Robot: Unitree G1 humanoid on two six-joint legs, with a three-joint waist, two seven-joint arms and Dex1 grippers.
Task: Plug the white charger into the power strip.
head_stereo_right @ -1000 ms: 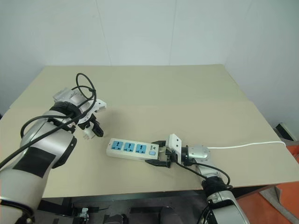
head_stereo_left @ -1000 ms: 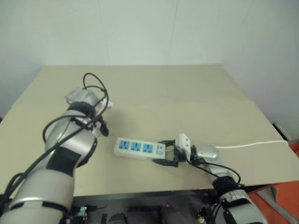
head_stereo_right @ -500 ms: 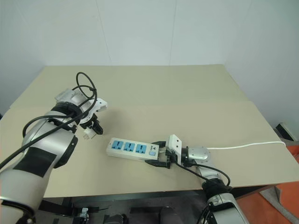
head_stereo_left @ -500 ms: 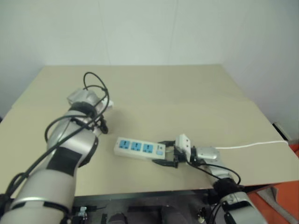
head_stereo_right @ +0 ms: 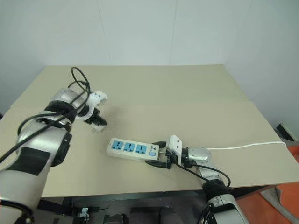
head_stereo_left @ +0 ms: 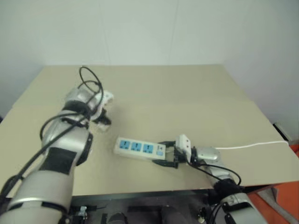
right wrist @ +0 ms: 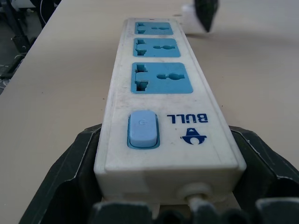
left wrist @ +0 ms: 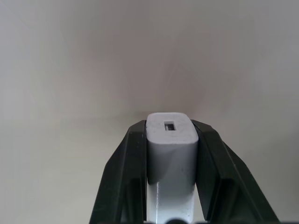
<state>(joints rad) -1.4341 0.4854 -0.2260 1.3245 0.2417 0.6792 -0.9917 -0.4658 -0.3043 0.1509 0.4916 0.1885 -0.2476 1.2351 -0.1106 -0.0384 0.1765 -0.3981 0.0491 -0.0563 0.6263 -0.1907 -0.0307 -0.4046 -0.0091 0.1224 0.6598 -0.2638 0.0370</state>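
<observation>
Our left fingers [left wrist: 135,177] clench the white charger [left wrist: 171,149] above the surface [head_stereo_right: 187,93]; our right fingers [right wrist: 81,158] grip the power strip [head_stereo_right: 131,149] at its switch end, lying flat.

The black fingers [left wrist: 133,177] cover both sides of the white charger [left wrist: 170,149], and its lower end is cut off. The power strip [right wrist: 161,107] hides its cord end behind the right gripper [right wrist: 163,205].

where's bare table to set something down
Free: the beige tabletop behind the long white power strip, and right of it above the thin white cord. Crowded: the left pincer with the small white charger, and the right pincer.
</observation>
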